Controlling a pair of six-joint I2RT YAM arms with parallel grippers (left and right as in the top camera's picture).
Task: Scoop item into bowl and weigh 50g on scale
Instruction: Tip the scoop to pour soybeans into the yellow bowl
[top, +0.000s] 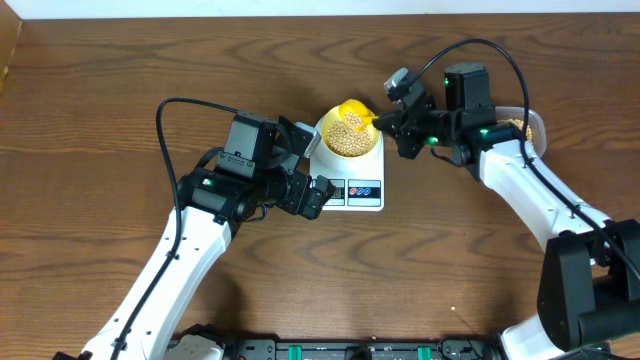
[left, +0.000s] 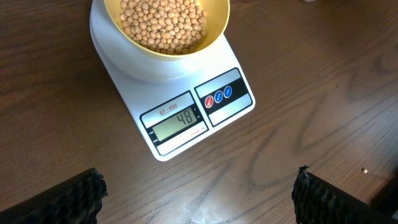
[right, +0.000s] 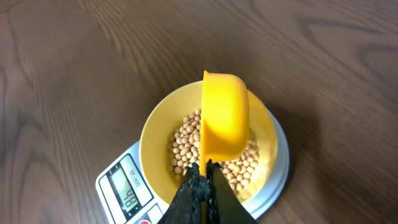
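We're looking at a dark brown wood-grain table (top: 100, 100), matte and streaky. On it sits the glossy white scale (left: 186, 118) with rounded corners, its grey display reading 48. The smooth pale yellow bowl (right: 155, 137) rests on its platform, full of round tan beans (left: 165, 25). Now the right gripper (right: 202, 180) pinches the handle of the bright yellow spoon (right: 225, 115), which is tipped above the bowl, and the left gripper (left: 199, 199) hangs spread wide, empty.

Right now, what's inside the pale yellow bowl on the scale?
Beige beans lie in the bowl, and a yellow measuring spoon hangs tipped over them. The bowl's floor is covered by beans. The spoon's inside shows from above.
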